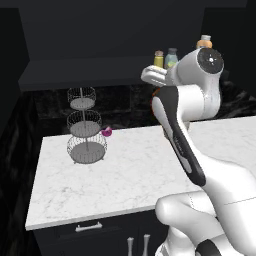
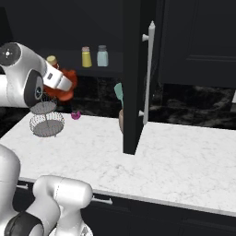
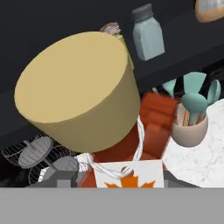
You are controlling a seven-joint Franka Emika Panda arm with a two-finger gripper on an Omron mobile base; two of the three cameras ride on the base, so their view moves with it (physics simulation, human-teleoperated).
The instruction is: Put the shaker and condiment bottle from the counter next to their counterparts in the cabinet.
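The desk (image 1: 125,170), white marble with grey veining, spans the foreground above dark drawers. A three-tier wire basket stand (image 1: 86,127) stands near its back left corner, with a small magenta object (image 1: 106,132) just beside it at the back edge. A beige utensil crock (image 3: 189,129) holding teal utensils stands at the back edge, next to the open cabinet door (image 2: 133,78).

The gripper (image 2: 64,85) is raised above the back of the desk, just below the shelf ledge. The jaws are closed on the condiment bottle (image 3: 144,131); the hand view looks along the bottle, with its yellowish cap (image 3: 76,89) closest and its white-and-orange label (image 3: 129,175) at the bottom.

On the shelf of the dark cabinet (image 2: 106,69), the yellow-green shaker (image 2: 86,57) stands upright just beside the pale blue-grey shaker (image 2: 102,56), not touching it. The stubby orange bottle (image 1: 204,42) stands further along the same shelf, partly hidden behind the arm.
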